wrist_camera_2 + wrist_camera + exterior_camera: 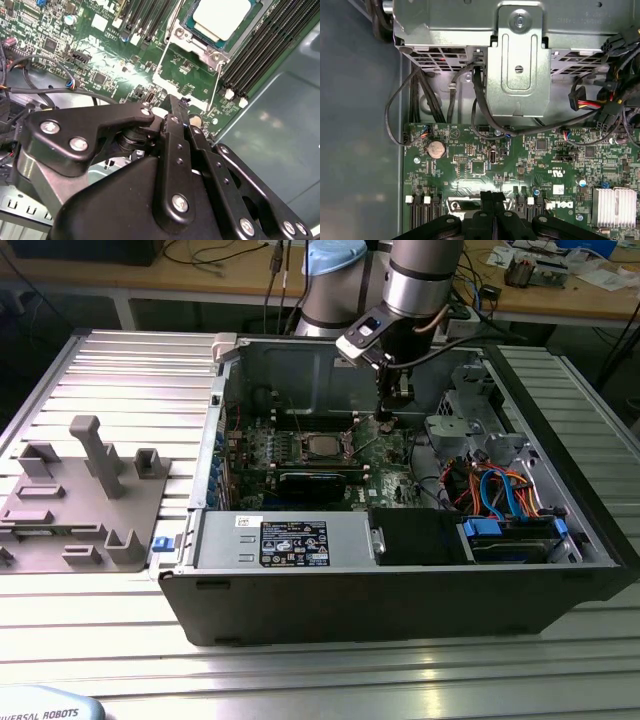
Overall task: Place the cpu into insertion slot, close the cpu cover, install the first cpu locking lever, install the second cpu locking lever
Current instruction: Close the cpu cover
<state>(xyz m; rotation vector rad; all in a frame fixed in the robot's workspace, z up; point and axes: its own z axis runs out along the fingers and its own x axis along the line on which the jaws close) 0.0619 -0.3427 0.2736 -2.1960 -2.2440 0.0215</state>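
Note:
The cpu [321,446] lies in its socket on the green motherboard, and its pale metal top [222,17] shows in the second wrist view. The silver cpu cover [187,35] lies flat around it as a frame. Two thin wire locking levers [216,85] [167,40] run along the socket's sides, and I cannot tell whether they are latched. My gripper [383,422] hangs inside the case, just off the socket toward the exterior view's right. Its black fingers [172,130] are pressed together with nothing between them, the tips [492,196] low over the board near one lever's free end.
The open computer case [400,590] walls in the work area. A drive cage with orange and blue cables [500,490] stands toward the exterior view's right. Memory slots [265,55] flank the socket. A grey fixture plate [85,500] sits outside the case on the ribbed table.

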